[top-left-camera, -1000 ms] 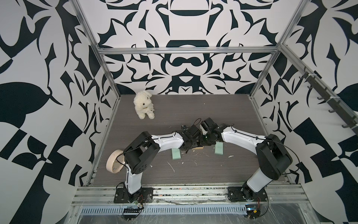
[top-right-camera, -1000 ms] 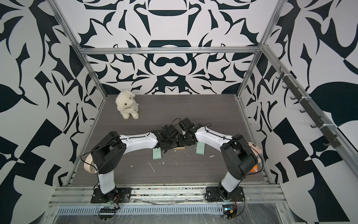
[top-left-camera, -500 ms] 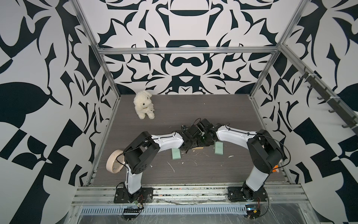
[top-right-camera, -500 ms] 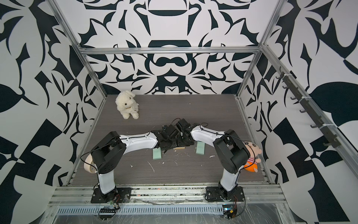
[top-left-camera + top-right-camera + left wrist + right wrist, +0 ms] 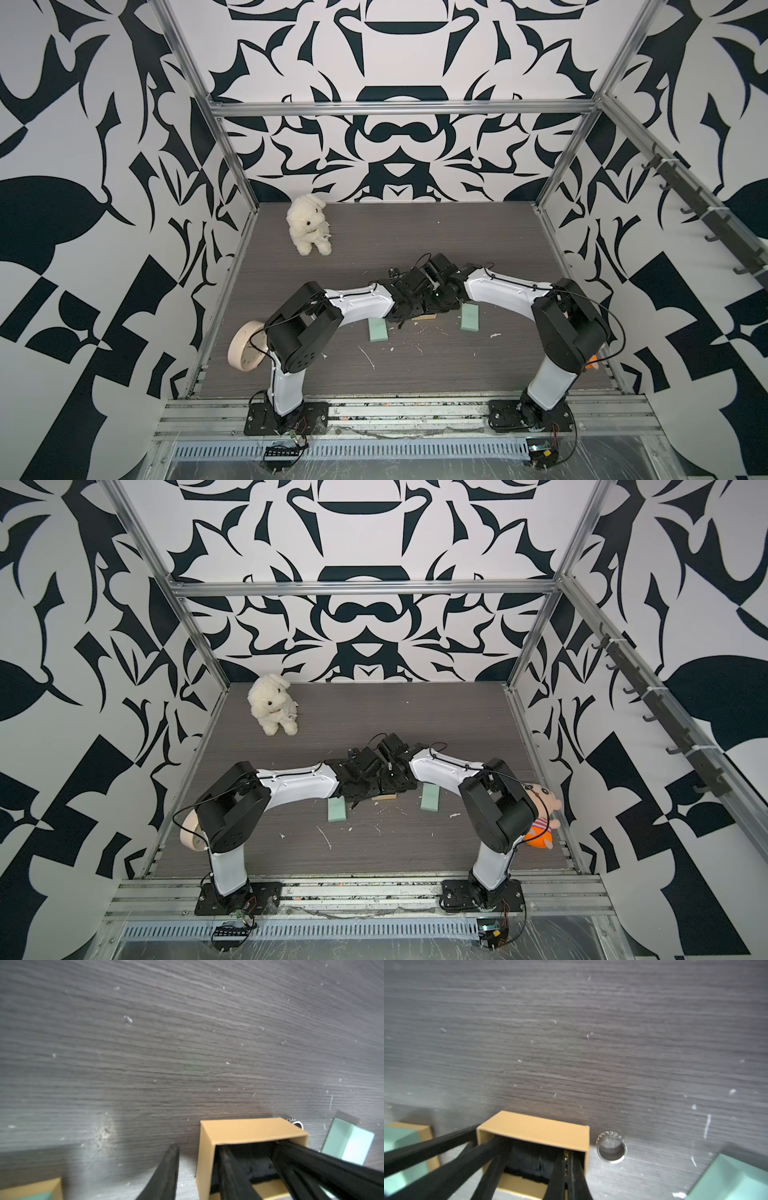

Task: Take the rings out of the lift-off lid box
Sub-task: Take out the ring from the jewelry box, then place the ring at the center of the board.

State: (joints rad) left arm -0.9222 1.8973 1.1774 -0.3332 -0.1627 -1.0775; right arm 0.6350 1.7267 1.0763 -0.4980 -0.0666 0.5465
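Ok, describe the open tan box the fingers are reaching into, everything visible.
The tan cardboard box sits upright on the dark wood-grain table, lid off, with thin plain walls and a dark lining inside. The left gripper straddles one side wall; the right gripper, shut, reaches inside by the opposite wall. A silver ring lies just outside, apart from it.

Black-and-white patterned walls [image 5: 395, 137] enclose a dark grey wood-grain tabletop [image 5: 415, 232] framed by aluminium rails [image 5: 399, 109]. A rack of hooks [image 5: 706, 210] runs along the right of the frame. Light is even and soft.
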